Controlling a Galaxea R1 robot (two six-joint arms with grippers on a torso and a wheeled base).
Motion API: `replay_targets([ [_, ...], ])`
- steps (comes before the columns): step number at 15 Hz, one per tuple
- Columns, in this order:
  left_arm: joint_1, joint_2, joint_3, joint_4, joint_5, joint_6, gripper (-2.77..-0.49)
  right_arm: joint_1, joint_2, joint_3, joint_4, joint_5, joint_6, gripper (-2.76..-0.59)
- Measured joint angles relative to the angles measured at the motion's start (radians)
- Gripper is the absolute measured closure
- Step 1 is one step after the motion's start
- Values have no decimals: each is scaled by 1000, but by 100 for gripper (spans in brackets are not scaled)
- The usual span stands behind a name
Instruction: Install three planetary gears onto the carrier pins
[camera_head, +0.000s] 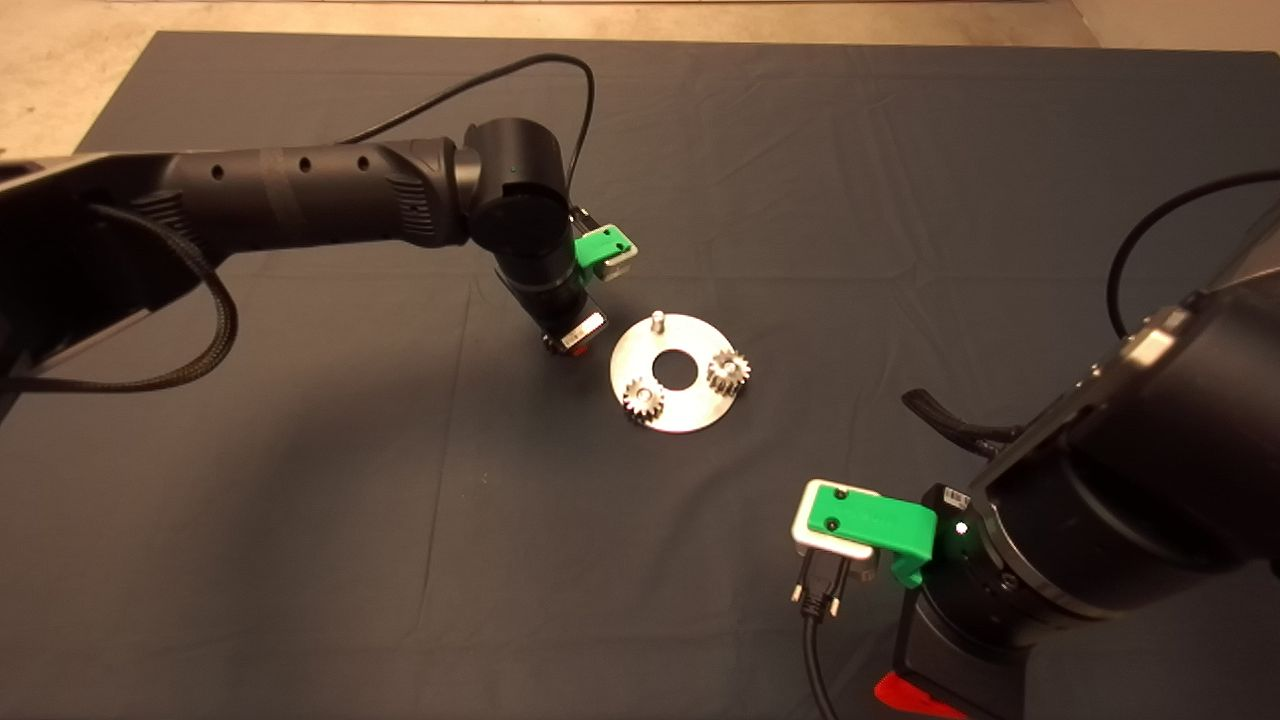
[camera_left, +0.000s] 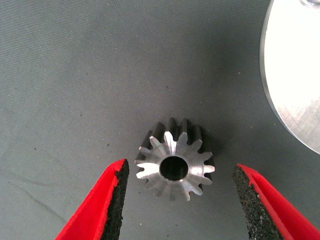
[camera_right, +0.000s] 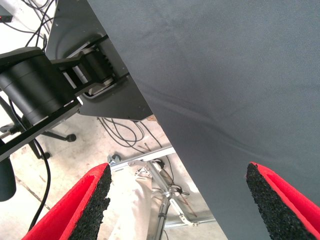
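Observation:
The round silver disc (camera_head: 690, 410) lies mid-mat. Two planetary gears (camera_head: 643, 400) (camera_head: 729, 372) sit on two of its carrier pins. The third pin (camera_head: 657, 320) stands bare at the disc's far edge. My left gripper (camera_head: 572, 346) is just left of the disc, low over the mat, and hides the third gear in the head view. In the left wrist view that gear (camera_left: 172, 150) lies flat on the mat between the open fingers of the left gripper (camera_left: 180, 169), touching neither pad, with the disc's edge (camera_left: 295, 75) beside it. My right gripper (camera_head: 905, 692) is parked at the lower right, open and empty (camera_right: 180, 200).
The left arm's black cable (camera_head: 190, 350) loops over the mat's left side. The right wrist view looks past the mat's edge (camera_right: 165, 135) at the floor, with cables, a metal stand (camera_right: 165, 200) and black robot parts (camera_right: 35, 90).

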Motion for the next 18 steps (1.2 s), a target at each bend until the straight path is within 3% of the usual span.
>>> replay_targets([
  [7,9,-2,-11,1,-41,4,-144,0,6,0,0,0,0,-200],
  [18,20,-12,-15,1,-41,34,-144,0,8,0,0,0,0,-200],
])
